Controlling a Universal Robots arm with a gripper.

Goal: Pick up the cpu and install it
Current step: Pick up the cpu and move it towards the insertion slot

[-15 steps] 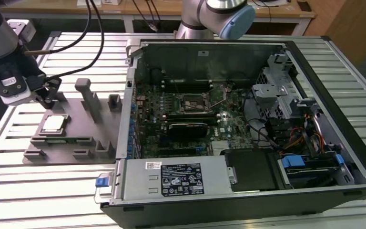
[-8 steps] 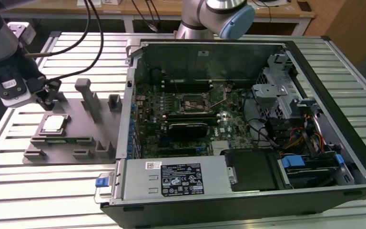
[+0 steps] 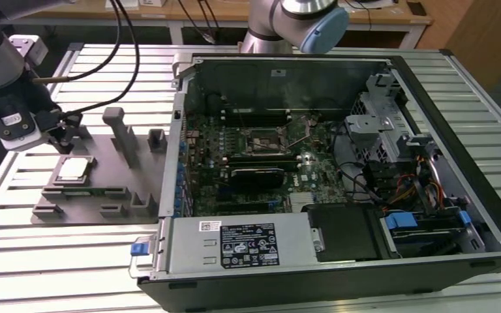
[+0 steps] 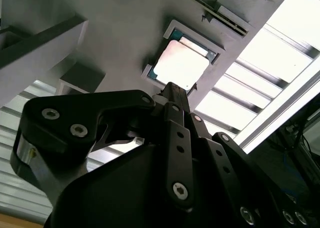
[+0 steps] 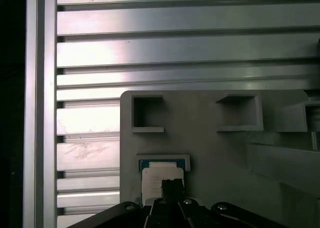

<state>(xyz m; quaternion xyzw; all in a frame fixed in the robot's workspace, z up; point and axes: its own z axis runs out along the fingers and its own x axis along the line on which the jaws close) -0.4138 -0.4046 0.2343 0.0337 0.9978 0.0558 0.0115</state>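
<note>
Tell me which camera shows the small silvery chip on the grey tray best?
The second wrist view: the cpu lies large, its silvery top nearly whole. The exterior view shows it small on the holder tray. In the first wrist view the gripper covers part of it.

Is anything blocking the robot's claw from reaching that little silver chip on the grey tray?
Nothing visible does. The gripper hangs close by the cpu, which lies uncovered in its pocket of the holder tray; open air shows between them.

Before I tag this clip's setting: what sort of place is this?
Probably a robotics lab bench: an open computer case on a slatted metal table, beside a grey holder tray carrying a cpu.
</note>
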